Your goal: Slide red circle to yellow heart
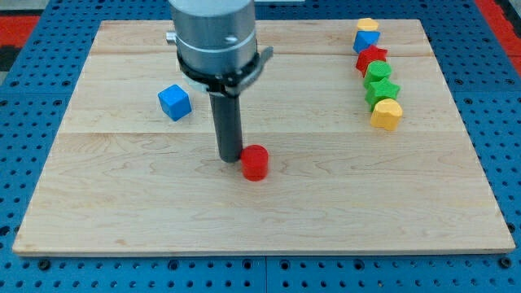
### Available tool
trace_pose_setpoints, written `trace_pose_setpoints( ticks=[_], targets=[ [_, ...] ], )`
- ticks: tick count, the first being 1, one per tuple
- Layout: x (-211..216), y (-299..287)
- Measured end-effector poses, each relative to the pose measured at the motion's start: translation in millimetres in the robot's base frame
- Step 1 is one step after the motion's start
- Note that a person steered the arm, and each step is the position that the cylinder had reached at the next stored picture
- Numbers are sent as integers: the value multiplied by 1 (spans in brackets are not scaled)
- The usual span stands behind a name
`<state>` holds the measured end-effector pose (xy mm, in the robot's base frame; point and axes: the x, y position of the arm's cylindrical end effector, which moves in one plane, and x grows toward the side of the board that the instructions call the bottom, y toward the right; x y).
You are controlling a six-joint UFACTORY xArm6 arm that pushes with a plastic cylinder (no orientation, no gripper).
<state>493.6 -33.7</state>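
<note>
My tip (230, 157) touches the upright red circle (255, 162) on its left; no tool shows.

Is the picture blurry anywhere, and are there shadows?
Camera view: sharp except for my slightly blurred moving arm, evenly lit, no glare on the wooden board; only soft, small shadows under the red circle, beside my tip, and the blue cube.

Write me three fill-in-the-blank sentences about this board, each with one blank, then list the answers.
1. My tip sits just to the view's ____ of the red circle.
2. The yellow heart is the ____ block of the column at the view's right.
3. The lone block at the view's left, apart from the others, is a ____ cube.

Missing words: left; bottom; blue
</note>
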Motion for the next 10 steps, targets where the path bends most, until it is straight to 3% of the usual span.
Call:
trace_pose_setpoints(
  ticks=[1,4,7,10],
  targets=[
    [16,44],
    [66,97],
    [-18,159],
    [-4,187]
  ],
)
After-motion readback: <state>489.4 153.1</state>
